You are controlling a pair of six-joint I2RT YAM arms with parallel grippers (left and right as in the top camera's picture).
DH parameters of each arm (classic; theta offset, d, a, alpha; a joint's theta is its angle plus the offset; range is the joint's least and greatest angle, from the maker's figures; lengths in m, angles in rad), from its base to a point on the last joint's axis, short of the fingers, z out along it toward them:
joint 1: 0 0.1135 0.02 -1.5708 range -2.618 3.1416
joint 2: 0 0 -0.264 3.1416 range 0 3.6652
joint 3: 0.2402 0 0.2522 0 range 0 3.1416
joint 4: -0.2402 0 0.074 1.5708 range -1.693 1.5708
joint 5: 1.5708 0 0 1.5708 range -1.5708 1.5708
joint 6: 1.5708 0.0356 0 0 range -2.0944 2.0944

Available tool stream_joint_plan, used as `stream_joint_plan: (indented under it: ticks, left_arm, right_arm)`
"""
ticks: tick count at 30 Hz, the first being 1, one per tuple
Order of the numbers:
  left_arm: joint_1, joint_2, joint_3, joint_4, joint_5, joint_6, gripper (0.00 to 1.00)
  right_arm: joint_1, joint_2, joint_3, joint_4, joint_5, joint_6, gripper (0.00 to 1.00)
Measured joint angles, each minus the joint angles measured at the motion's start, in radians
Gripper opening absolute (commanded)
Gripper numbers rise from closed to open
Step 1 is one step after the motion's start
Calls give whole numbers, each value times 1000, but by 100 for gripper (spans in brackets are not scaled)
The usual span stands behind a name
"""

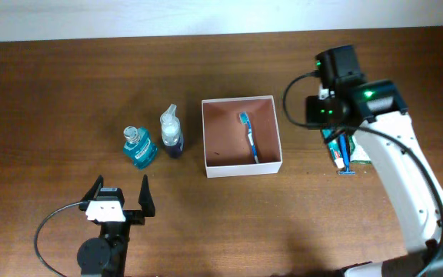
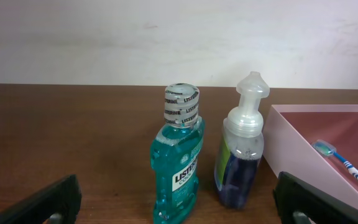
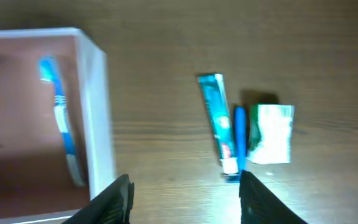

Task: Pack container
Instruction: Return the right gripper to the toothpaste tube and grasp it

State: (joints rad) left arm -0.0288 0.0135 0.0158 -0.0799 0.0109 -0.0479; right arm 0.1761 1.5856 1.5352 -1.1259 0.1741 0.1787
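At table [image 1: 52, 92] centre — container [image 1: 244, 168] mouth up, toothbrush [image 1: 249, 138] inside.

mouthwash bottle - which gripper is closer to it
Left. The left gripper sits just short of the mouthwash bottle, open and facing it. The right gripper is far off past the box, over the toothpaste.

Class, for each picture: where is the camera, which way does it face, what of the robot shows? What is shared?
Overhead: above the table, facing down; left arm, right arm show.
Left wrist: low, facing level at mouthwash bottle; own fingers show.
Right wrist: raised, facing down at toothpaste; own fingers show.
All share: toothbrush in container.
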Motion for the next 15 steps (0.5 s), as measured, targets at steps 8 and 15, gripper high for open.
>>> stream_joint_plan:
  ticks: [8, 15]
  left_arm:
    - [0, 0, 0, 0, 0, 0, 99]
    - [0, 0, 0, 0, 0, 0, 99]
  right_arm:
    - [-142, 47, -132, 112, -39, -38, 57]
    - [-250, 54, -288, 261, -167, -116, 53]
